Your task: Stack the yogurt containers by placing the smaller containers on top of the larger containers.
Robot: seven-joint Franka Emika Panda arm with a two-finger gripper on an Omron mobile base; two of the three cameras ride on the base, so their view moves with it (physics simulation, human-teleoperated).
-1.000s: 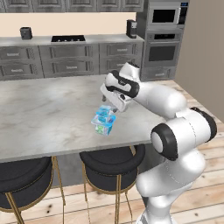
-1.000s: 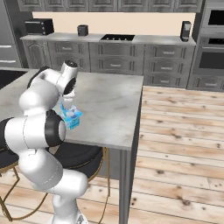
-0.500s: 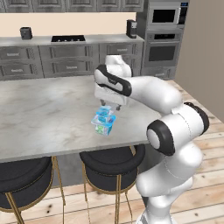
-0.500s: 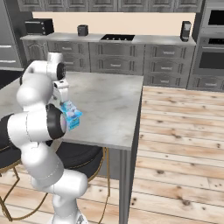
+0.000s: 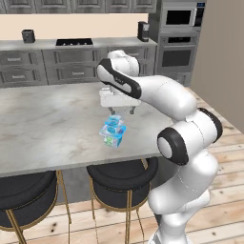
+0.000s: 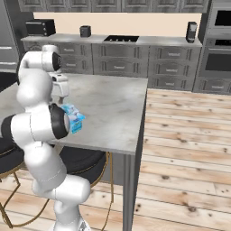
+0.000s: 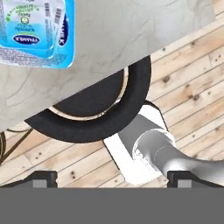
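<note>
- Beneath our gripper [image 5: 119,110] spreads the grey marbled desk [image 5: 52,124], and over the last second our arm has swung back from the stack, lifting the hand clear.
- Down and slightly toward the desk's near edge from the gripper sits the larger yogurt pack [image 5: 112,138], squarish, blue and white; it has not shifted as we pulled away.
- On top of that pack, off to the gripper's side toward the desk's near edge, rests the smaller yogurt cup [image 5: 114,123]; it looks seated there, a little tilted, though we cannot tell how squarely.
- In the hand view the pack's printed lid [image 7: 37,33] lies off to the upper left, well away from the finger tips, with a black stool [image 7: 92,116] beyond the desk edge.
- Our gripper stands spread wide with nothing between its jaws, apart from the stack.
- We judge the placing done: the cup is released and staying put.
</note>
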